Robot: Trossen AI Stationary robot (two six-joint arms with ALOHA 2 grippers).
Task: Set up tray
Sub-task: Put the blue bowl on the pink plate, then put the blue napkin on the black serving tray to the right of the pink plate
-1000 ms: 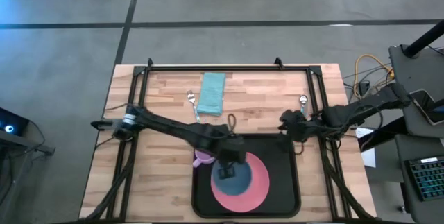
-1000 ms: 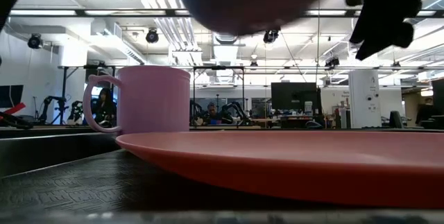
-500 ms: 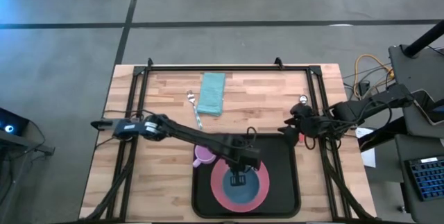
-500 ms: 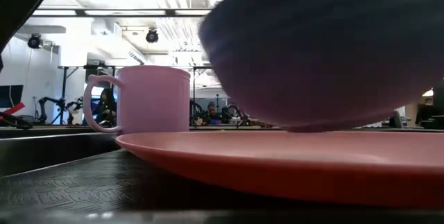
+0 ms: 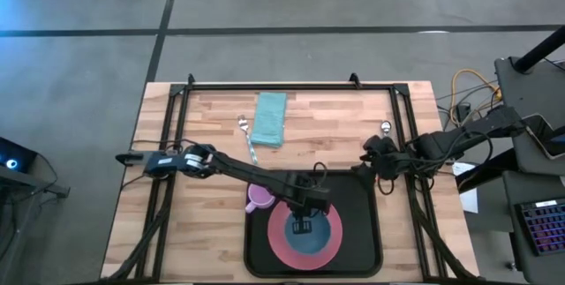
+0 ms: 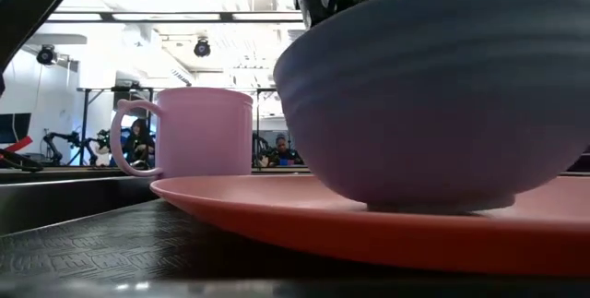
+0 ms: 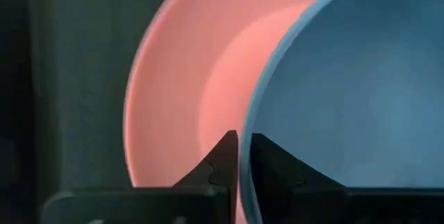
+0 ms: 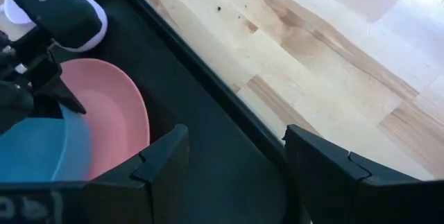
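Note:
The black tray [image 5: 362, 232] lies at the table's near middle. On it rests a pink plate [image 5: 275, 243], and a blue bowl [image 5: 320, 236] stands by its foot [image 6: 438, 208] on the plate [image 6: 258, 208]. A pink mug [image 5: 257, 200] stands on the tray's left part, beside the plate. My left gripper [image 5: 303, 224] is shut on the bowl's rim. My right gripper [image 5: 369, 156] is open and empty over the tray's far right corner [image 8: 208, 113]. My left gripper pinches the blue bowl's rim [image 7: 244, 137] on the bowl's far-left side, one finger [image 7: 223, 163] outside the bowl and one [image 7: 270, 167] inside. The fingers come from above, pointing down. The bowl stands upright with its foot on the pink plate.
A teal cloth [image 5: 270, 117] lies at the table's far middle, with a spoon [image 5: 247, 137] next to it on its left. Another metal utensil [image 5: 385, 127] lies at the far right, near my right arm. Bare wood shows left of the tray.
My left gripper has gone down and a little toward the table's right and near edges with the blue bowl. The bowl, lifted clear above the plate a second ago, now stands on the plate.

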